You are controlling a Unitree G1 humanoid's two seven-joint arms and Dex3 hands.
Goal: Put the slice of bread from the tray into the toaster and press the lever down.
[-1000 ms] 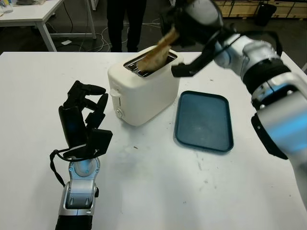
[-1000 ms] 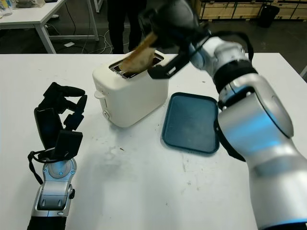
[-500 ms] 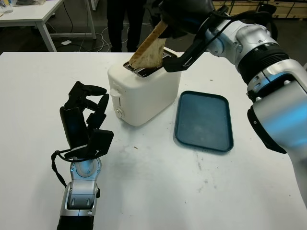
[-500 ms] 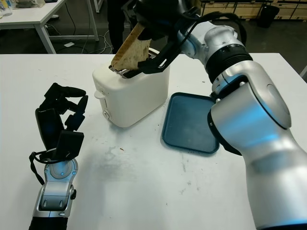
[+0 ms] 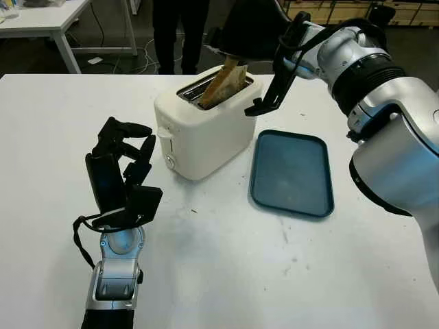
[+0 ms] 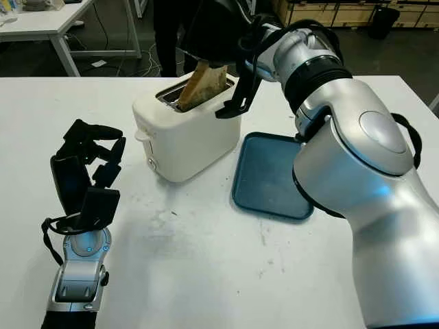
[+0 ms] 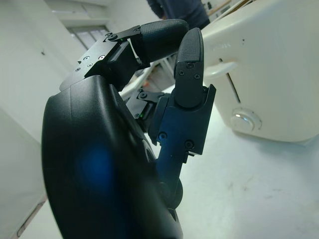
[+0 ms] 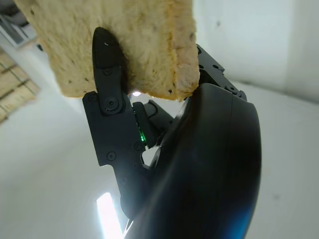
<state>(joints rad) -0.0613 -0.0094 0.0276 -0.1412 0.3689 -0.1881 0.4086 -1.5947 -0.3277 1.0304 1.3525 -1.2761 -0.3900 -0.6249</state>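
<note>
A tan slice of bread [image 5: 221,83] stands tilted with its lower end inside a slot of the white toaster [image 5: 202,133]. My right hand [image 5: 241,42] is above the toaster, shut on the slice's upper end; the right wrist view shows a finger pressed on the bread [image 8: 144,40]. The toaster's lever [image 5: 163,134] and a round knob [image 5: 170,162] are on its near end. The dark blue tray [image 5: 291,173] lies bare to the right of the toaster. My left hand [image 5: 122,164] is upright at the front left, holding nothing, short of the toaster [image 7: 269,74].
A person in dark trousers [image 5: 180,31] stands behind the table's far edge. Another white table [image 5: 48,20] stands at the back left. White tabletop [image 5: 226,274] spreads in front of the toaster and tray.
My right hand has turned the bread more upright. My left hand has stayed in place.
</note>
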